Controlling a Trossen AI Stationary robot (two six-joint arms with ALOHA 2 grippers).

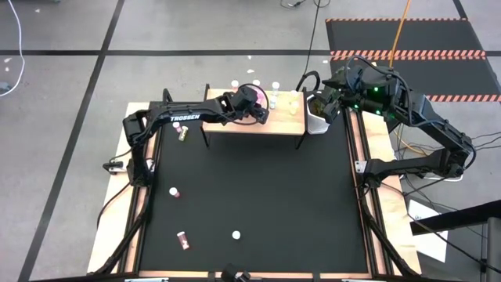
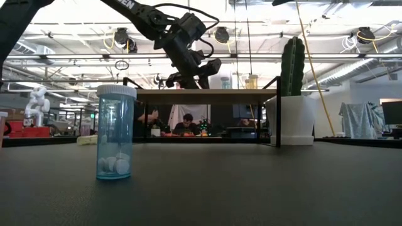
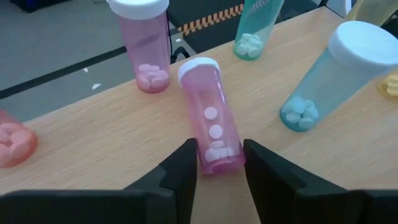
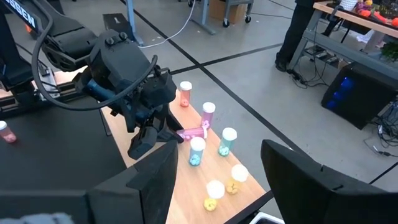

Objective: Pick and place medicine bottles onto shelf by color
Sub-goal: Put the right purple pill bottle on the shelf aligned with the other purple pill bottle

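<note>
The light-wood shelf stands at the table's far edge. My left gripper reaches over it and is shut on a pink medicine bottle that lies on its side on the board. Around it on the shelf stand two more pink bottles, two teal ones and two yellow ones. My right gripper hangs open, holding nothing, high at the back right above the cactus pot. My left gripper pinches the pink bottle's bottom end between its two fingers, one on each side of the body. The fingers slant down from the table's left and lie along the bottle. The bottle lies flat on the shelf board, its white cap pointing away from the gripper.
Loose bottles are scattered on the black table: two by the shelf's left leg, one at mid-left, two near the front. A teal bottle stands upright close to the low camera. The middle of the mat is free.
</note>
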